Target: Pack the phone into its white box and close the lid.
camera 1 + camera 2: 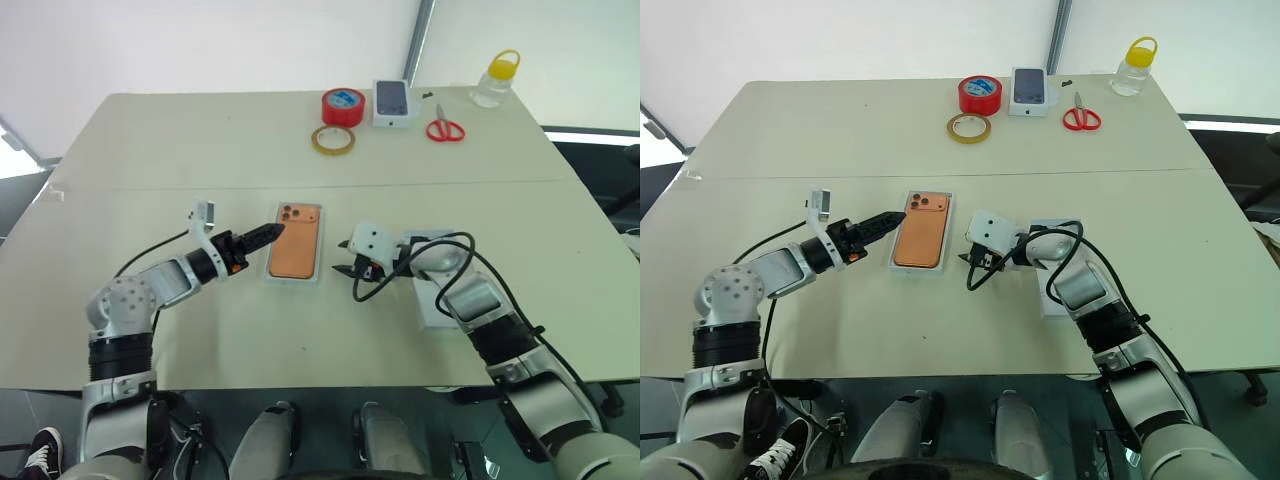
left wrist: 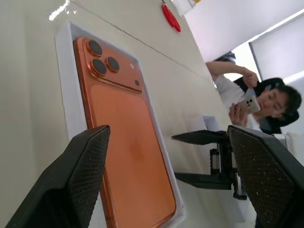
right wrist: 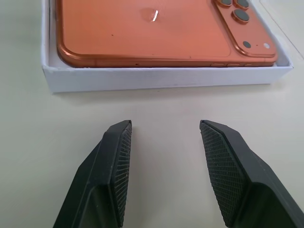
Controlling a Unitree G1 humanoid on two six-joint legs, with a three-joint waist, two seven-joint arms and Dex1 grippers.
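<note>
phone (image 1: 296,245) in the white box (image 1: 272,270), lid (image 1: 428,305) to its right; tape rolls (image 1: 342,106) behind

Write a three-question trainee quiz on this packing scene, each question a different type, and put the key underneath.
1. True or false: the phone lies inside the white box, camera side up.
2. Which hand holds something? A) left hand B) right hand C) neither
3. Fill in: the lid lies on the table under the robot's ____ arm.

Key: 1 true; 2 C, both hands are open and empty, one either side of the box; 3 right.
</note>
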